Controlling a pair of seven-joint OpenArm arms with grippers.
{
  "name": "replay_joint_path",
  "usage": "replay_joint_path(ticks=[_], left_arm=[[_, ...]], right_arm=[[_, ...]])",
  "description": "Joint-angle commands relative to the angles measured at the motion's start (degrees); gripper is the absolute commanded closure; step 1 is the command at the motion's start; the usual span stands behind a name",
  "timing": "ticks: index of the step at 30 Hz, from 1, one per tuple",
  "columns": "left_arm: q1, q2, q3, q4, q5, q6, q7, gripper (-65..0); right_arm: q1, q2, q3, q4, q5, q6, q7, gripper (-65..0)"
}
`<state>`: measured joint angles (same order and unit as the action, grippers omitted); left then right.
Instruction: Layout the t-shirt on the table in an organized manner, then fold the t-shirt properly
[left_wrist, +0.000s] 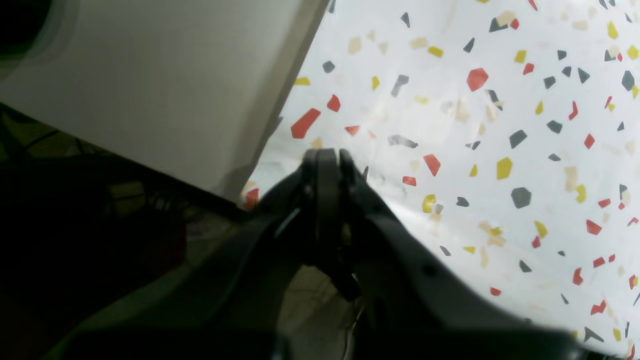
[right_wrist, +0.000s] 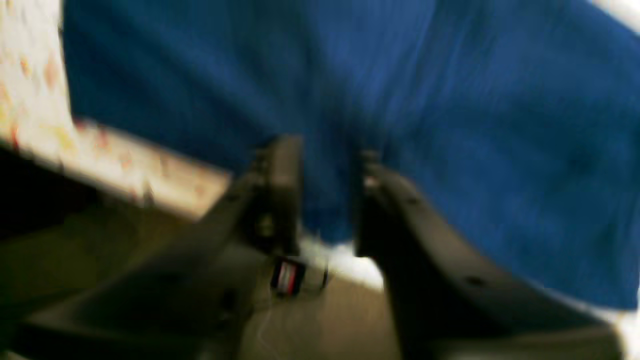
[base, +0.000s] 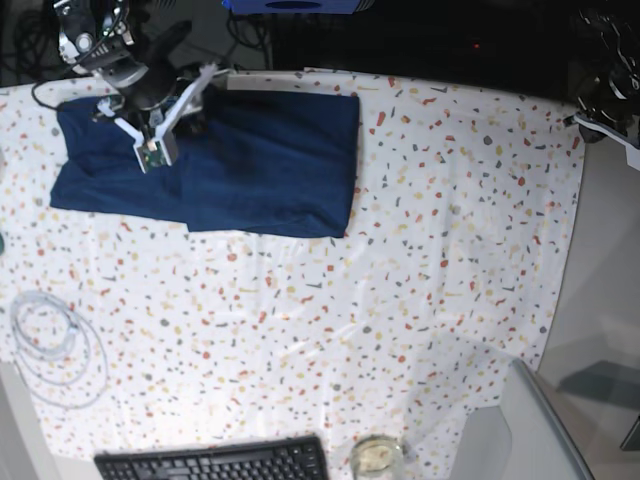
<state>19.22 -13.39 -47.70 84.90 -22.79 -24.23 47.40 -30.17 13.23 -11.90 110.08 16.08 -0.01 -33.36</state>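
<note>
The t-shirt (base: 215, 165) lies partly folded at the tabletop's (base: 420, 260) upper left. Right fingers (right_wrist: 285, 170) stand slightly apart above it, apparently gripping nothing; left fingers (left_wrist: 326, 162) are closed, empty. Next: regrasp an edge, I judge.

T-shirt (base: 250, 170): soft, matt navy cloth. Beneath it, table (base: 420, 250): smooth, faintly glossy speckled cover. Gripper fingers (left_wrist: 327, 170): matt black plastic.

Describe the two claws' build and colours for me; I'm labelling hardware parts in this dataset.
The left claw has dark, nearly black curved fingers with rounded tips. The right claw looks the same dark colour, though blurred; a small red-and-white marked part and thin wires lie in the background beyond the table edge, not on the claw. From the base view its arm shows white brackets and a small green board.
</note>
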Motion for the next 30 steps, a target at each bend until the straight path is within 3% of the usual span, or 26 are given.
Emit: replay_joint_path(ticks=[1,3,9,22,25,28,30], left_arm=[[0.07,-0.99,0.63,1.12,-0.64,-0.26,-0.85,0.0],[0.07,-0.99,1.15,1.12,-0.64,-0.26,-0.85,0.0],[-0.01,-0.81,3.61,1.12,-0.73,-0.26,-0.85,0.0],[-0.81,2.0,18.65,5.25,-0.73,-0.26,-6.56,0.0],[-1.6,3.76,25.59,9.21,-0.73,-0.26,-6.65,0.0],[-2.12,6.05,33.24,12.99,-0.64,-0.26,-6.74,0.0],[-3.62,7.28,38.34,13.87,-0.47,-0.26,-6.83,0.0]], right_arm=[[0.33,-0.62,-0.98,-0.24,0.23,0.05,0.53,-4.4],[1.82,-1.41,-1.86,-2.79,0.14,0.05,0.53,0.0],[3.4,-2.99,-5.81,-10.08,0.06,0.14,0.62,-1.4],[1.03,-2.55,-6.96,-6.83,-0.03,0.14,0.44,-1.4],[-0.82,-1.32,-2.47,-0.32,-0.03,0.05,0.53,-1.4],[-1.52,-1.5,8.43,1.79,0.41,0.05,0.79,-2.1],[-0.9,-3.26,15.99,1.17,1.46,0.41,0.79,-2.4]])
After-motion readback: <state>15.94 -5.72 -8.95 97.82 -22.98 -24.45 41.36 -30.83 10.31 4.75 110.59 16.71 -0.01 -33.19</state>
